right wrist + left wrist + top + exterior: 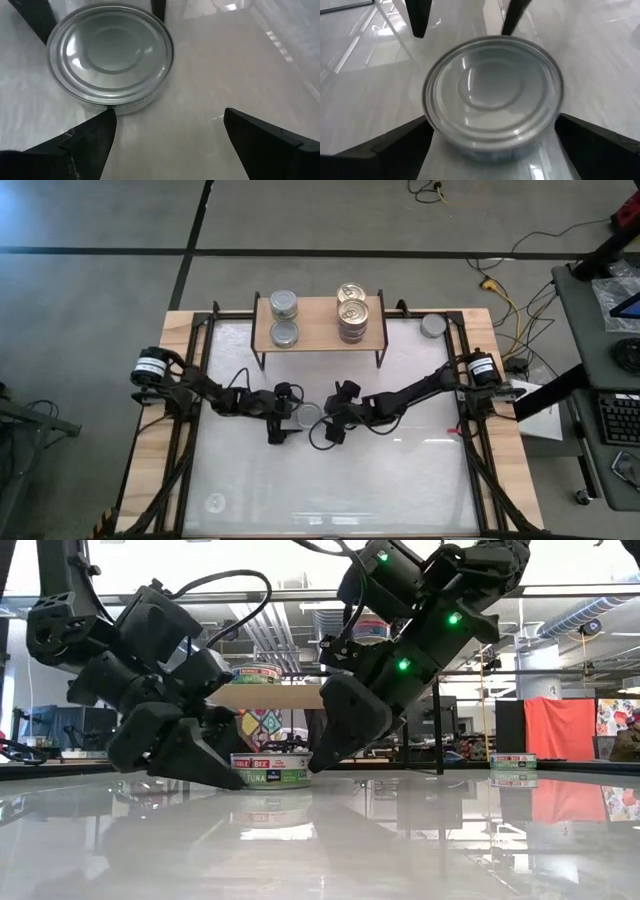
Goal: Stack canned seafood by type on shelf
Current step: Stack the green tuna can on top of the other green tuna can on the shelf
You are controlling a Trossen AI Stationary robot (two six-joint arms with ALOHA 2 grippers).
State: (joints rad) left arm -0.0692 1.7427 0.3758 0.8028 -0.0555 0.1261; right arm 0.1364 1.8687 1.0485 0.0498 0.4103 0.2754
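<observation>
A silver-lidded tin (308, 415) with a green tuna label (270, 772) stands on the white tabletop at mid-table. My left gripper (288, 421) is open, low over the table, with one finger on each side of the tin (492, 95). My right gripper (332, 420) is open just right of the tin, which lies off to one side of its fingers (111, 57). The wooden shelf (320, 330) at the far edge holds two silver tins (284, 304) (285, 333) on its left and stacked gold tins (352, 320) on its right. My left gripper's fingers (395, 145) stand level, close against the tin's side wall (432, 125) from the table's left. I cannot tell whether they touch it. The tin sits upright on the table. My right gripper's one finger (92, 135) is close by the tin's wall (120, 107). Whether it touches cannot be told.
Another silver tin (432, 326) stands on the table at the far right corner, beside the shelf; it also shows in the low view (513, 764). The shelf's black legs (262, 360) stand on the far part of the table. The near half of the white top (330, 490) is bare.
</observation>
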